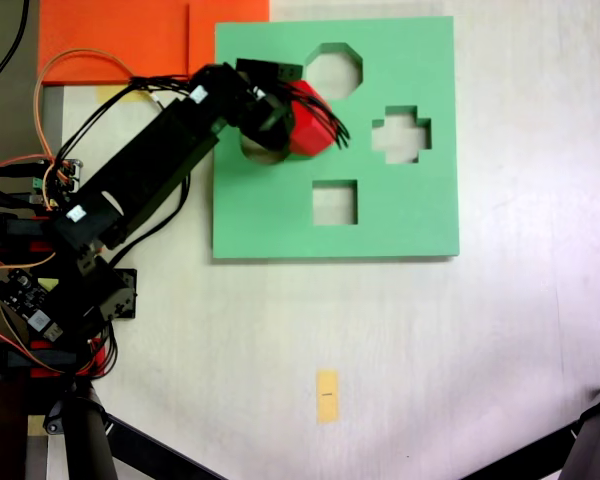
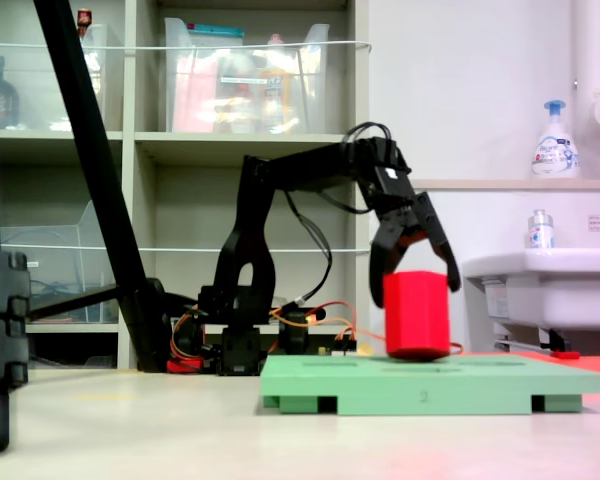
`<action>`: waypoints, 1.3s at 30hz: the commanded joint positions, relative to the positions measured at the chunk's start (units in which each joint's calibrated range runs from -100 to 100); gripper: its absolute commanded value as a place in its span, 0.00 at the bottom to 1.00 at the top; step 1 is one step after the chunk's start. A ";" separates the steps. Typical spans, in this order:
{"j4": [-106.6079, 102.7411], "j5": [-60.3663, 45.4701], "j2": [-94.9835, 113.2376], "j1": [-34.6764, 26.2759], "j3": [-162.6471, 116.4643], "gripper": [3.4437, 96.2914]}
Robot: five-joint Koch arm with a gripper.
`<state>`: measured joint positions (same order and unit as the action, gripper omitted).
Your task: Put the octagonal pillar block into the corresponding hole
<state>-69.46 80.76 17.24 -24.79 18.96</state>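
Observation:
The octagonal pillar block (image 1: 310, 128) is a bright red foam prism, and my black gripper (image 1: 302, 108) is shut on its upper part. In the second exterior view the block (image 2: 416, 322) stands upright, its base at or just above the green board (image 2: 480, 385), with the gripper (image 2: 415, 290) straddling its top. Seen from above, the block is over solid board (image 1: 270, 215), between the partly hidden round cutout (image 1: 258, 152) and the corresponding hole (image 1: 334, 72), the eight-sided cutout just up and right of it. That hole is empty.
A cross cutout (image 1: 401, 134) and a square cutout (image 1: 334, 202) are also in the board. An orange foam sheet (image 1: 110, 40) lies at the top left, the arm base with wires (image 1: 50, 290) at the left, and a yellow tape mark (image 1: 327, 396) below. A black tripod leg (image 2: 100, 170) slants at the second exterior view's left.

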 commanded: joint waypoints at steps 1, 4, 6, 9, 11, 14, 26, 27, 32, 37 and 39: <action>10.19 0.83 -2.29 -0.98 5.76 0.32; 10.38 0.93 -6.20 -1.37 9.55 0.32; 10.77 0.88 -8.30 -1.47 11.45 0.32; 11.63 0.88 -11.79 -1.56 15.04 0.32; 11.73 0.88 -12.77 -1.61 16.33 0.32; 11.73 0.88 -14.72 -1.66 18.53 0.32; 11.83 0.59 -20.59 -2.39 23.91 0.32; 11.83 0.49 -20.87 -2.39 23.91 0.32; 11.83 -2.44 -22.40 -2.39 23.91 0.32; 11.83 -3.76 -24.50 -2.44 23.91 0.32; 11.83 -4.15 -25.76 -2.44 23.91 0.32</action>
<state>-61.53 77.09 -8.76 -26.74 37.58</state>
